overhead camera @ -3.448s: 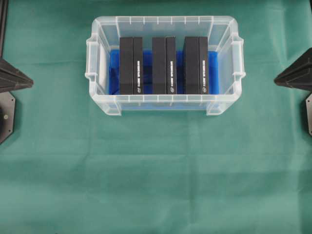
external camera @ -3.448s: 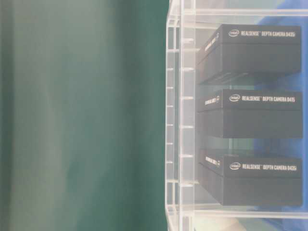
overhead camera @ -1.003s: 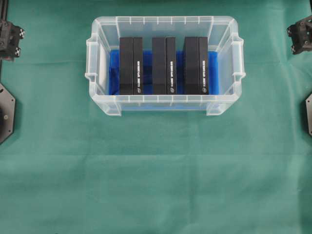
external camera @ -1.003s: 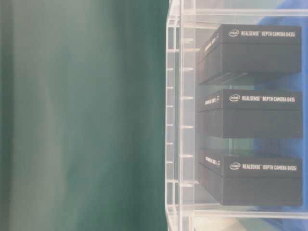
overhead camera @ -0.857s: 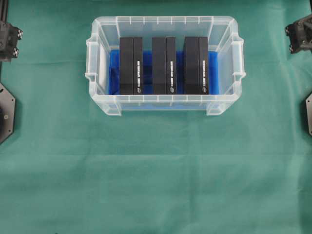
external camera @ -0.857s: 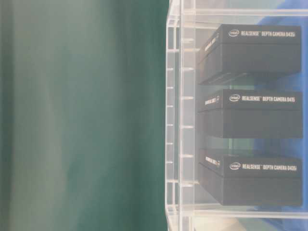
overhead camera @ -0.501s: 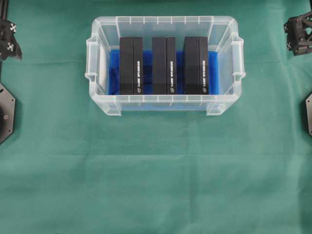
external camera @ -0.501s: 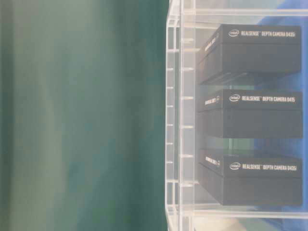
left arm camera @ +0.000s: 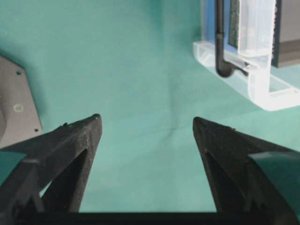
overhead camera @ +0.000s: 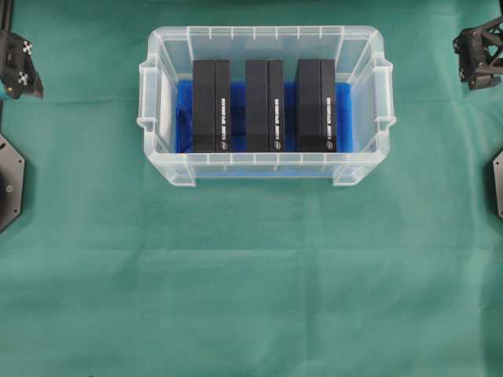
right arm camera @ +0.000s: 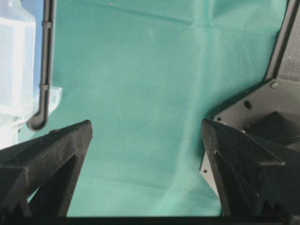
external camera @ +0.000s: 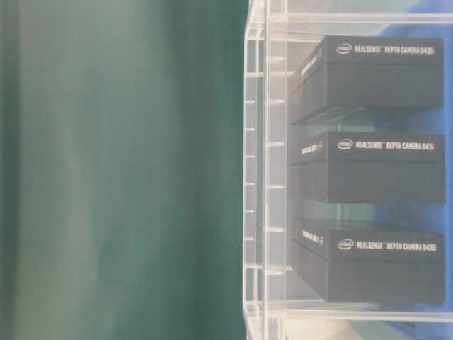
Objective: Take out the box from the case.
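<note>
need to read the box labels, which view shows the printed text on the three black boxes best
The table-level exterior view: the three black boxes face it through the case wall, white lettering legible. The overhead view shows only tiny print on their tops. The left wrist view catches one box's edge; the right wrist view shows none, only a case corner.

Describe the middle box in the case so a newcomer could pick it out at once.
On the green cloth stands a clear plastic case with a blue floor, holding three black boxes side by side. The middle box has a black box on each side; in the table-level view its white label alone reads D415, not D435i.
</note>
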Robot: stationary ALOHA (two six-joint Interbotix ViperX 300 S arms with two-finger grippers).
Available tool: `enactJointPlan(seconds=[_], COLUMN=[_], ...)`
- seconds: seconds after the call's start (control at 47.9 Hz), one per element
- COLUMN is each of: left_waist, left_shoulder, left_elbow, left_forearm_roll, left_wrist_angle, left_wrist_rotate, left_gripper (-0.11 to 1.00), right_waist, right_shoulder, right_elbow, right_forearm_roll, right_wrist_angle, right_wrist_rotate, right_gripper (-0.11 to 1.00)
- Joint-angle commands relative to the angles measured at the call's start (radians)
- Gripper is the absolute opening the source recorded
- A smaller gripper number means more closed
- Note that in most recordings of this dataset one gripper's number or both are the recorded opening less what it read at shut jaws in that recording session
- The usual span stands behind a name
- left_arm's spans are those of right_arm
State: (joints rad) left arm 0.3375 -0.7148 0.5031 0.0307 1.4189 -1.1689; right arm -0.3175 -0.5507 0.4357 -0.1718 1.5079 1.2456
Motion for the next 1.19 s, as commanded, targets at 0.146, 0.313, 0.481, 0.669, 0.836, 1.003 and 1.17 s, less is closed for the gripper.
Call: enactJointPlan(seconds=[0.146, 0.313, 0.481, 0.669, 0.836, 1.003, 1.17], left_waist=[0.0, 0.0, 0.0, 0.0, 0.0, 0.006, 0.008], left_shoulder=[0.021, 0.029, 0.031, 0.031, 0.031, 0.031, 0.031], left_elbow=[-0.025, -0.028, -0.029, -0.029, -0.029, -0.029, -0.029], left_forearm_roll=[0.0, 0.0, -0.002, -0.002, -0.002, -0.002, -0.003], left_wrist_angle=[0.032, 0.038, 0.038, 0.044, 0.064, 0.066, 0.067], left_wrist_rotate=[0.002, 0.002, 0.0, -0.005, -0.006, -0.008, -0.018], left_gripper=[0.82, 0.82, 0.82, 0.82, 0.82, 0.82, 0.82], right_waist=[-0.002, -0.002, -0.002, -0.002, -0.002, -0.002, -0.002], right_shoulder=[-0.003, -0.003, -0.003, -0.003, -0.003, -0.003, 0.0], right_elbow=[-0.009, -0.009, -0.009, -0.008, -0.008, -0.008, -0.009], right_forearm_roll=[-0.003, -0.003, -0.005, -0.005, -0.005, -0.005, -0.005], right_wrist_angle=[0.0, -0.002, -0.002, -0.002, 0.0, 0.0, -0.003], right_wrist_rotate=[0.035, 0.037, 0.037, 0.037, 0.037, 0.037, 0.041], right_gripper=[0.94, 0.94, 0.94, 0.94, 0.94, 0.94, 0.94])
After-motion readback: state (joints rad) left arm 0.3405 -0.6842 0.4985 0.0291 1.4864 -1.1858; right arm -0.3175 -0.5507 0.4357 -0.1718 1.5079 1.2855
